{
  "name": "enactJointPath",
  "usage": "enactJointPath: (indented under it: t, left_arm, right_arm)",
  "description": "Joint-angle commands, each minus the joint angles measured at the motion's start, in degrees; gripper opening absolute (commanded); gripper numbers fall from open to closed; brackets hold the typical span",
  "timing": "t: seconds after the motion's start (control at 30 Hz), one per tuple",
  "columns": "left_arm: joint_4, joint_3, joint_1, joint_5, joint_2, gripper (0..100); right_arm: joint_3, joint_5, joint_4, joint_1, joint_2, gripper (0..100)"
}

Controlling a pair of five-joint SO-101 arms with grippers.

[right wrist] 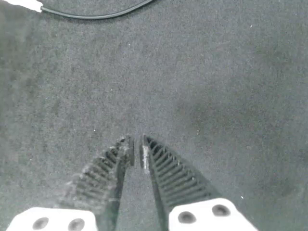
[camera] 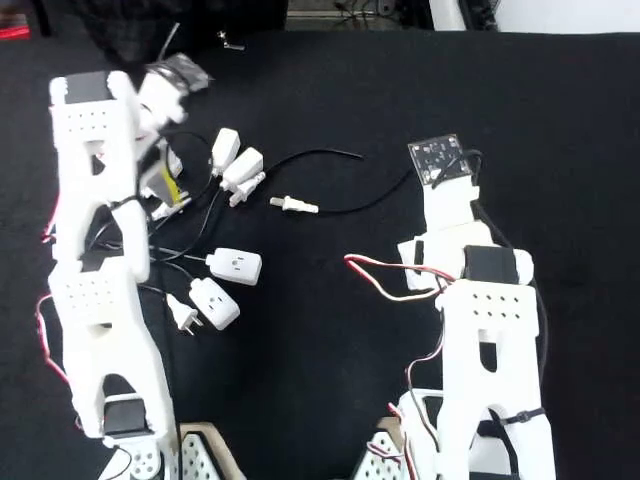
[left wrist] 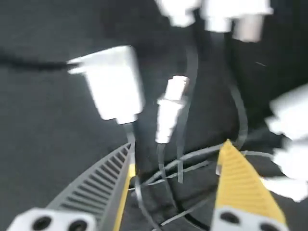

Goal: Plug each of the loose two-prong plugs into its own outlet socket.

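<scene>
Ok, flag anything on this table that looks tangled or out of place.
The black cords lie tangled beside the left arm. One plug lies alone toward mid-table, apart from the outlet sockets. Nothing looks damaged.

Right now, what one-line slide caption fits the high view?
Left arm over a tangle of white sockets and corded plugs; right arm apart over black cloth, loose plug between them.

Table (camera: 420,80): black cloth top. Mid-table, slim plug (camera: 294,205) w/ black cord (right wrist: 96,17). Left side: socket (camera: 235,264), second socket (camera: 215,302) just beside; two-prong plug (camera: 183,315) next to it. Two white blocks (camera: 240,165) farther back, cords tangled.
</scene>
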Motion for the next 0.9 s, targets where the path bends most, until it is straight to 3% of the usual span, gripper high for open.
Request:
enactJointPath:
  t: [0.0, 0.17, 0.33, 0.47, 0.67, 0.87]
  left_arm:
    - [0.44, 15.34, 5.67, -4.31, -10.20, 26]
    - [-11.78, 43.12, 11.03, -4.48, -31.82, 26]
    - [-37.27, 77.41, 13.93, -8.97, -54.24, 26]
    - [-51.78, 98.33, 15.69, -15.03, -67.52, 26]
    - [-61.54, 106.86, 19.47, -16.26, -72.18, 26]
    - [-64.62, 100.09, 21.76, -12.48, -61.63, 26]
  right_arm:
    - [-0.31, -0.09, -0.70, -0.88, -1.19, 2.6]
    - [-0.31, -0.09, -0.79, -0.88, -1.10, 2.6]
    - [-0.40, 0.00, -0.79, -0.88, -1.27, 2.7]
    - [-0.40, 0.00, -0.79, -0.79, -1.27, 2.7]
    - [-0.40, 0.00, -0.79, -0.79, -1.27, 2.7]
    - [-0.31, 0.00, -0.79, -0.79, -1.27, 2.7]
